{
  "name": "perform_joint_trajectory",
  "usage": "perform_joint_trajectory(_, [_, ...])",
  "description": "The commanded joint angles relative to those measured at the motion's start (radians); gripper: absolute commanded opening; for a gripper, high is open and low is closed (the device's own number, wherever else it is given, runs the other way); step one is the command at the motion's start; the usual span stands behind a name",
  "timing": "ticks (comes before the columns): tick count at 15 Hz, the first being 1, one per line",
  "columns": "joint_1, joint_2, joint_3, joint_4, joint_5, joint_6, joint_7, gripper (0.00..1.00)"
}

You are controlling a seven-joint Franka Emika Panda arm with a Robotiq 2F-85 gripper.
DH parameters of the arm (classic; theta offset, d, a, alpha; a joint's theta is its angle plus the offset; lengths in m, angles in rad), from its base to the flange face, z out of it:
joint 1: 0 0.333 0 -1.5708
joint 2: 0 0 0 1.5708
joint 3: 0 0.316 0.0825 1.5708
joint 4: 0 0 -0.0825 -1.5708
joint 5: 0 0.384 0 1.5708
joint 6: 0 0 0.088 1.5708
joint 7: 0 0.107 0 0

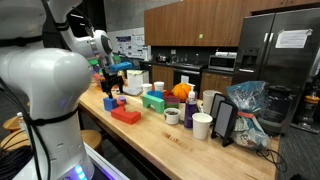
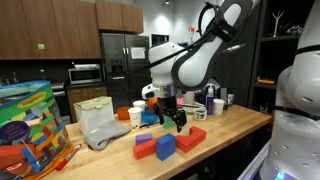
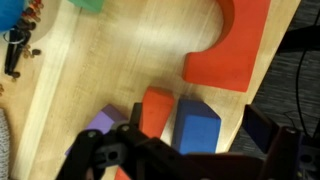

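Wrist view, left to right: purple block (image 3: 103,122), orange-red block (image 3: 155,108) and blue block (image 3: 198,125), packed side by side on the wooden table (image 3: 120,60). The orange-red block is plain, matte and narrow. Its long axis runs roughly top to bottom of the view, near end hidden beneath the gripper (image 3: 185,152). Jaws spread wide above the cluster, holding nothing. Red arch block (image 3: 240,45) lies apart, upper right.

In an exterior view the gripper (image 2: 173,123) hangs over the wooden counter (image 2: 235,132), its jaws spread and holding nothing. Just below the fingers (image 2: 182,120), nearer the camera, lie a flat red block (image 2: 190,139), a blue block (image 2: 165,146) and a small red block (image 2: 146,148). Well off to one side of the fingers sits a crumpled grey cloth (image 2: 100,128).
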Motion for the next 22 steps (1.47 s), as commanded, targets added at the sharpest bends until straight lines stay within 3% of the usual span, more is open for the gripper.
perform_joint_trajectory(1, [0.019, -0.004, -0.010, -0.076, 0.039, 0.165, 0.006, 1.00])
perform_joint_trajectory(5, [0.021, 0.001, -0.007, -0.134, 0.026, 0.306, 0.035, 1.00])
perform_joint_trajectory(15, [0.034, 0.102, -0.004, -0.105, 0.072, 0.347, 0.046, 0.98])
perform_joint_trajectory(16, [0.035, 0.110, -0.002, -0.105, 0.083, 0.345, 0.042, 0.76])
perform_joint_trajectory(18, [0.034, 0.127, 0.002, -0.104, 0.102, 0.349, 0.036, 0.71])
perform_joint_trajectory(22, [0.030, 0.136, 0.013, -0.099, 0.129, 0.352, 0.032, 0.42])
